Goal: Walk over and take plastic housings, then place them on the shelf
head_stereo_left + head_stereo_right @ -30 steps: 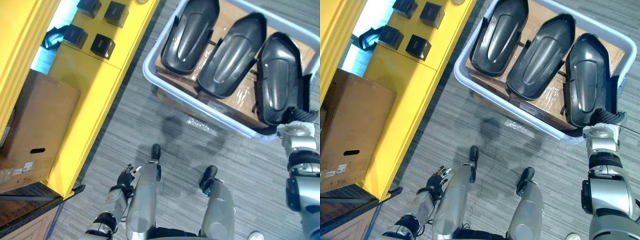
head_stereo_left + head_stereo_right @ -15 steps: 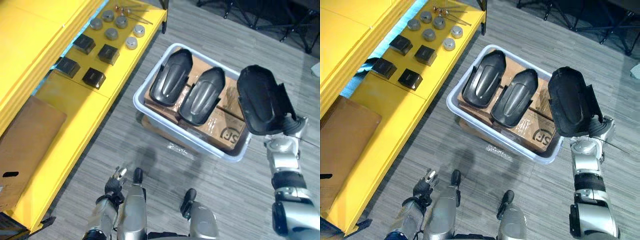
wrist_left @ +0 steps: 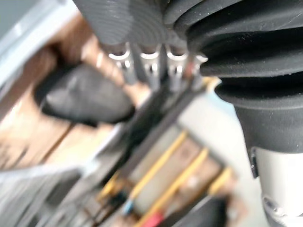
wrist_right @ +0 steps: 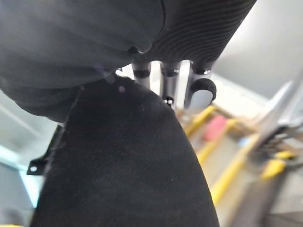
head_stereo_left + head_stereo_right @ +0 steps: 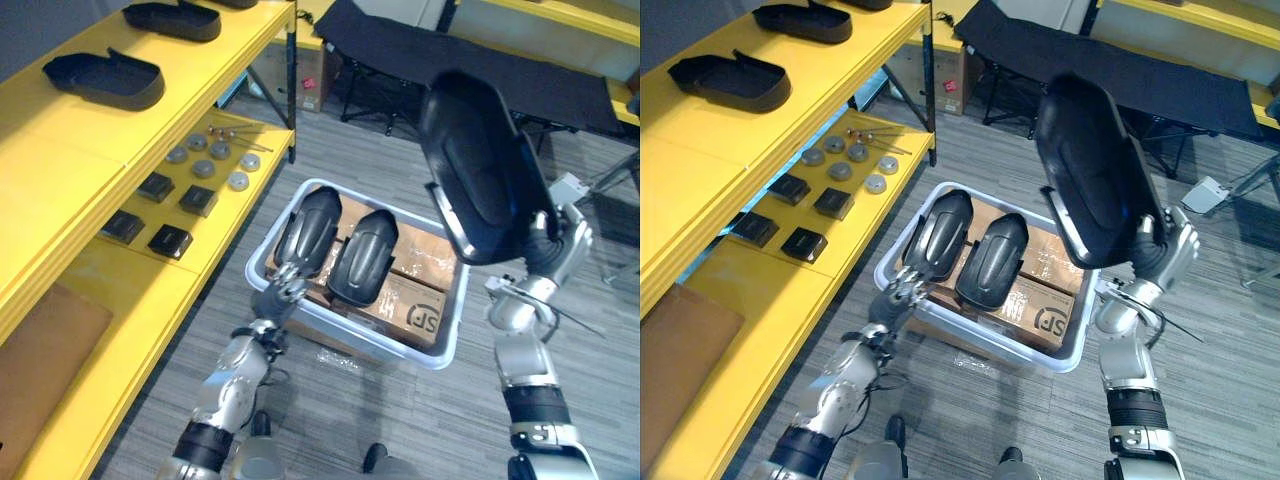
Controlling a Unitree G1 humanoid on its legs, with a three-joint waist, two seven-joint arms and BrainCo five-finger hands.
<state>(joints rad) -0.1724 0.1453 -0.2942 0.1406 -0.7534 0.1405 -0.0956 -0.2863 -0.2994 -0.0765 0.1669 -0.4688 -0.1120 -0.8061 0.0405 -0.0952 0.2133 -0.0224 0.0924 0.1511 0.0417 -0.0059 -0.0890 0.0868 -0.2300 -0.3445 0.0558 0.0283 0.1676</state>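
Observation:
My right hand is shut on a black plastic housing and holds it up high, standing on end above the bin's right side; the housing's dark shell lies against that hand's fingers. Two more black housings lie side by side on cardboard boxes inside a white bin on the floor. My left hand hovers open at the bin's left rim, close to the nearer housing, fingers straight. Three housings rest on the yellow shelf's upper tier.
The yellow shelf runs along the left. Its lower tier carries small black boxes, silver discs and a cardboard box. A black folding cot stands behind the bin. Grey floor lies between bin and shelf.
The camera has tilted up. My right hand lifted the housing out of the bin and raised it high. My left hand rose from beside my leg to the bin's left rim.

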